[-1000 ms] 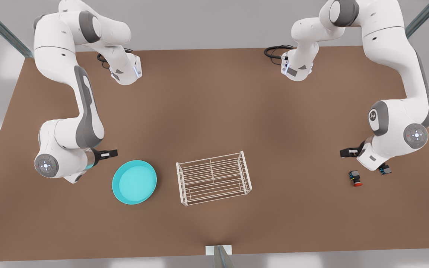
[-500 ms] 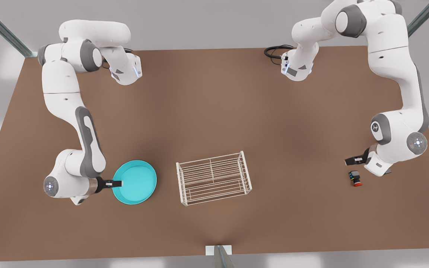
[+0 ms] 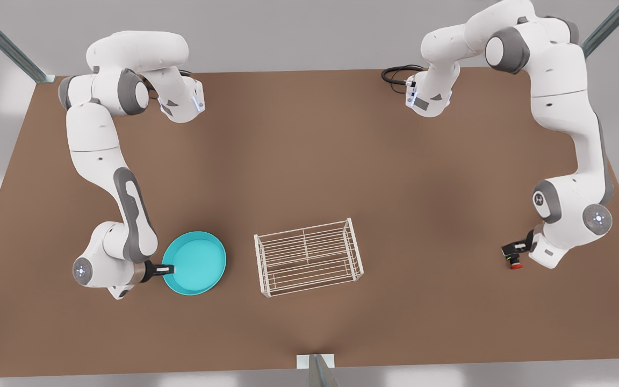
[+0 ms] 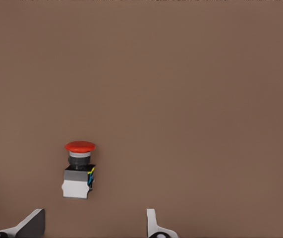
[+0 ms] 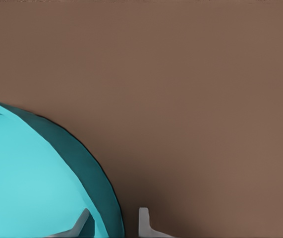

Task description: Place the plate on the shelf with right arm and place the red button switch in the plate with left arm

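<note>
The turquoise plate [image 3: 196,263] lies flat on the brown table, to the front view's left of the white wire shelf [image 3: 309,257]. My right gripper [image 3: 168,267] is low at the plate's left rim. In the right wrist view the plate's rim [image 5: 106,198] stands between the fingers of the right gripper [image 5: 112,223], with a sliver of table showing beside the outer finger. The red button switch [image 3: 514,263] lies at the front view's right. My left gripper [image 3: 512,249] hovers open right over it. In the left wrist view the switch [image 4: 78,171] sits just ahead of the left gripper [image 4: 94,223], nearer one finger.
Black cables [image 3: 395,73] coil at the table's back edge near one arm base. A metal post [image 3: 317,368] stands at the middle of the front edge. Bare table lies between the shelf and the switch.
The right gripper has swung down from beside the plate onto its left rim. The left gripper has moved toward the front edge and dropped over the red button switch.
</note>
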Tool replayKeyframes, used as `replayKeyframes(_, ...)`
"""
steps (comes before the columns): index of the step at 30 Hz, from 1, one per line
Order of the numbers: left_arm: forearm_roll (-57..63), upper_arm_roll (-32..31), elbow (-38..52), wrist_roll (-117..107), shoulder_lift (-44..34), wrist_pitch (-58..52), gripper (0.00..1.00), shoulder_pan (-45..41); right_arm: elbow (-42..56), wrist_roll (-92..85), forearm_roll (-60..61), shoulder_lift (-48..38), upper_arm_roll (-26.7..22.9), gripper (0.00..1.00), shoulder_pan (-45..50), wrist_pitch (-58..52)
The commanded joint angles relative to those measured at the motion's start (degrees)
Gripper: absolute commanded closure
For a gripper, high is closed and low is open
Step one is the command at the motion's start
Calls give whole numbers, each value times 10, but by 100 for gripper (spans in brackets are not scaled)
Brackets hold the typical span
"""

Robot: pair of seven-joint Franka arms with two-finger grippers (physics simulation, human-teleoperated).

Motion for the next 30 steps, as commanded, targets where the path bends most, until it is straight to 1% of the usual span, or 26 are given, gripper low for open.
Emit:
replayKeyframes(1, 3, 1, 1, -11, 7, 44, 0, 0, 1, -45, -2, -3, 0, 64, 0, 10)
replayKeyframes(2, 3, 4, 11, -9, 16, 51, 0, 1, 2, -41, -1, -9, 1, 67, 0, 6)
replayKeyframes(4, 3, 4, 41, -7, 40, 52, 0, 2, 3, -40, -1, -15, 2, 68, 0, 1)
replayKeyframes(6, 3, 6, 48, -6, 50, 52, 0, 2, 3, -40, -1, -15, 2, 68, 0, 1)
replayKeyframes(8, 1, 7, 64, -7, 65, 57, 0, 5, 4, -41, -1, -15, 0, 73, 0, 0)
replayKeyframes(9, 3, 7, 63, -11, 71, 83, 0, 5, 4, -42, 0, -15, 0, 78, 0, 0)
replayKeyframes(10, 3, 7, 63, -5, 72, 84, 0, 12, 3, -43, 0, -15, 0, 87, 0, 0)
replayKeyframes(11, 3, 7, 63, -5, 76, 84, 0, 12, 3, -42, 0, -15, 0, 88, 0, 0)
replayKeyframes(12, 4, 6, 63, -5, 78, 84, 0, 11, 3, -43, 0, -15, 0, 88, 0, 0)
replayKeyframes(13, 3, 6, 43, 2, 81, 107, 0, 18, 4, -43, -1, -22, -2, 88, -3, -12)
replayKeyframes(14, 4, 7, 11, 16, 81, 157, 0, 20, 12, -42, -2, -29, 0, 88, -8, -45)
replayKeyframes(17, 3, 8, -3, 14, 84, 164, 0, 19, 37, -42, -1, -47, 0, 88, -16, -129)
replayKeyframes(19, 4, 8, -4, 14, 84, 164, 0, 20, 37, -46, 13, -80, -1, 87, -17, -165)
replayKeyframes(23, 3, 11, -20, 12, 84, 175, 0, 20, 36, -41, 10, -175, 3, 86, -6, -228)
replayKeyframes(26, 3, 12, -24, 12, 84, 176, 0, 21, 36, 4, 6, -207, 0, 86, 52, -243)
replayKeyframes(27, 3, 12, -24, 12, 84, 176, 0, 22, 37, 45, 6, -211, -16, 86, 88, -243)
replayKeyframes(30, 3, 17, -29, 12, 85, 177, 0, 22, 73, 156, 5, -209, -19, 86, 172, -240)
